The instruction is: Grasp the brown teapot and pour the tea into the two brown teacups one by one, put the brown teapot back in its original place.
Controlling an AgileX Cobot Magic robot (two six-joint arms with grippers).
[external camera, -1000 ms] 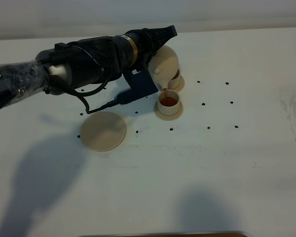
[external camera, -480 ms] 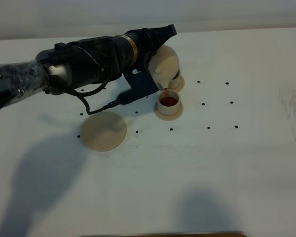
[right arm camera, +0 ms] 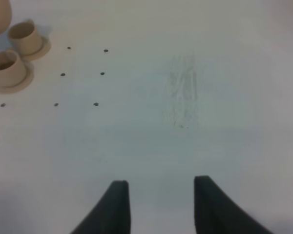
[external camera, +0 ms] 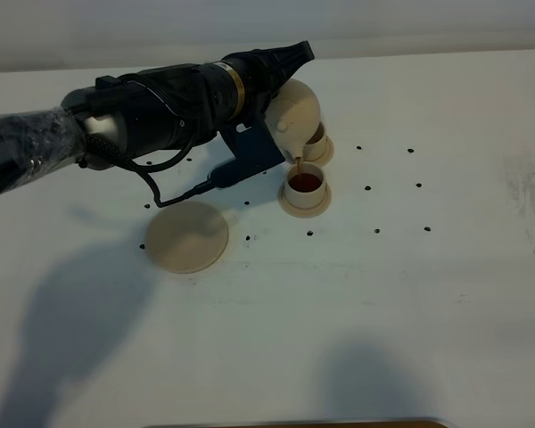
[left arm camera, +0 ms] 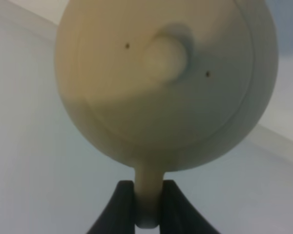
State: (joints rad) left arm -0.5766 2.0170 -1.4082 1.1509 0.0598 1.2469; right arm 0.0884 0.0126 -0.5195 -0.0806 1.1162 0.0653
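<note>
Overhead view shares teacups (external camera: pixel 305 193) (with right wrist).

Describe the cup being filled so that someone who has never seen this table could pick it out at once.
On the white table, a black arm reaches in from the left, tipping a beige teapot. Directly under its spout stands a small beige cup on its own saucer. Unlike the second cup behind it, half hidden by the teapot, this one has red-brown tea pouring into it.

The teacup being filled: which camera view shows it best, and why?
Exterior high: the teacup sits unobstructed, tea visible inside. Right wrist shows it small at the frame's edge; left wrist shows only the brown teapot.
</note>
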